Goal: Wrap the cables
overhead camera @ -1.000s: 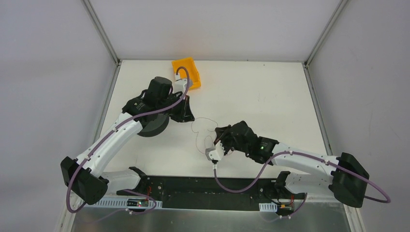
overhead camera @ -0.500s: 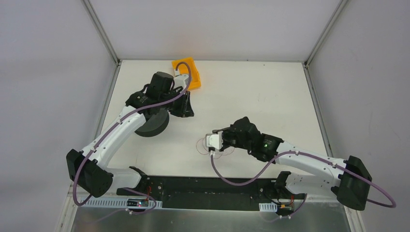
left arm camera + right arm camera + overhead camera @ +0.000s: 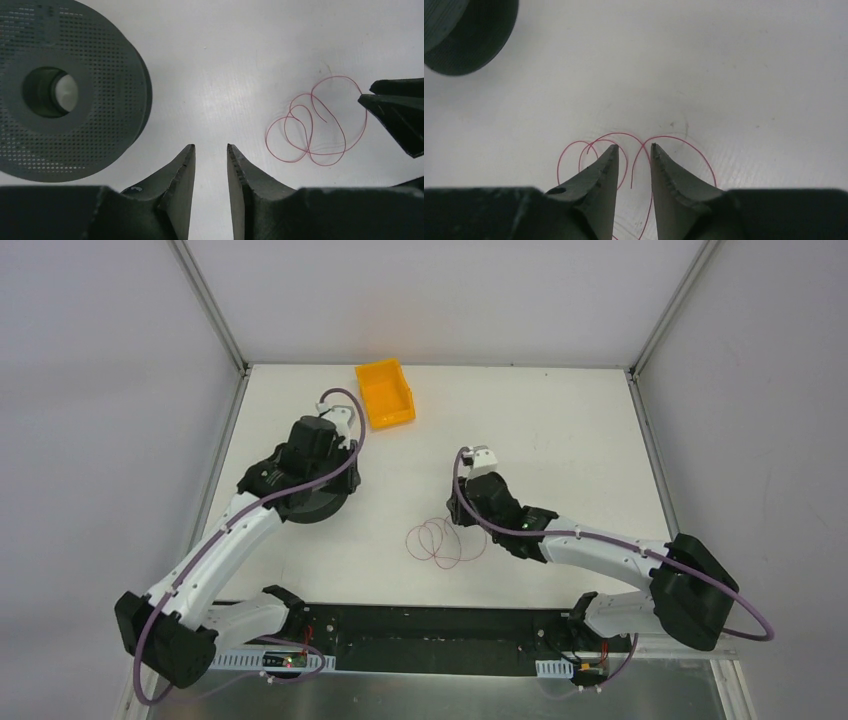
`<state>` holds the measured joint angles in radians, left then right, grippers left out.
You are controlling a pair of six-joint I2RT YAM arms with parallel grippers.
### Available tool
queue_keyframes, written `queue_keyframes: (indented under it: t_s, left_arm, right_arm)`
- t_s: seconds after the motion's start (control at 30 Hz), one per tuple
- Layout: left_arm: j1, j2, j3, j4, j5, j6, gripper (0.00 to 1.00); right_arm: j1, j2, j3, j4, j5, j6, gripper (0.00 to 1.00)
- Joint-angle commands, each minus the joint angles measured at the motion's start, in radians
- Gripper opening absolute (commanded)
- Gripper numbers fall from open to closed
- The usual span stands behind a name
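Note:
The cable (image 3: 440,540) is a thin reddish wire lying in loose loops on the white table, left of my right gripper (image 3: 460,515). In the right wrist view my right gripper (image 3: 634,145) stands open just over the cable (image 3: 636,160), whose strands lie on the table under and between the fingers, not pinched. My left gripper (image 3: 330,472) hovers above the grey spool (image 3: 310,505). In its own view the left gripper (image 3: 211,146) is open and empty, with the cable (image 3: 300,120) off to the right and the right gripper's fingers (image 3: 400,115) beside those loops.
The perforated grey spool (image 3: 55,90) lies flat at the left of the table, also visible as the spool (image 3: 464,35). An orange bin (image 3: 385,392) sits at the far edge. Grey walls enclose the table on three sides.
Both grippers have opened. The cable dropped into loops on the table. The left arm pulled back over the spool, uncovering the orange bin; the right wrist swung toward the far side.

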<state>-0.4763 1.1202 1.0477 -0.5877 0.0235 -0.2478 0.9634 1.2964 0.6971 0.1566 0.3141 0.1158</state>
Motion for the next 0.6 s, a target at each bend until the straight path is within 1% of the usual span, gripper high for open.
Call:
queue_keyframes:
  t_s: [0.0,0.07,0.17,0.33,0.57]
  left_arm:
    - [0.007,-0.131,-0.054,0.045,-0.158,0.003,0.30]
    - [0.008,-0.165,-0.077,0.062,-0.178,0.001,0.31]
    - [0.008,-0.184,-0.093,0.078,-0.174,0.001,0.32]
    - [0.007,-0.174,-0.087,0.078,-0.152,-0.001,0.35]
    - [0.008,-0.189,-0.091,0.078,-0.148,-0.002,0.35]
  right_arm:
    - [-0.051,-0.023,0.030,-0.149,0.077,0.409,0.34]
    - [-0.060,-0.019,0.022,-0.194,0.026,0.448,0.35]
    - [-0.061,-0.002,0.028,-0.249,-0.011,0.489,0.36]
    - [-0.065,0.029,0.013,-0.244,-0.089,0.530,0.42]
    - [-0.065,0.088,-0.007,-0.224,-0.132,0.546,0.40]
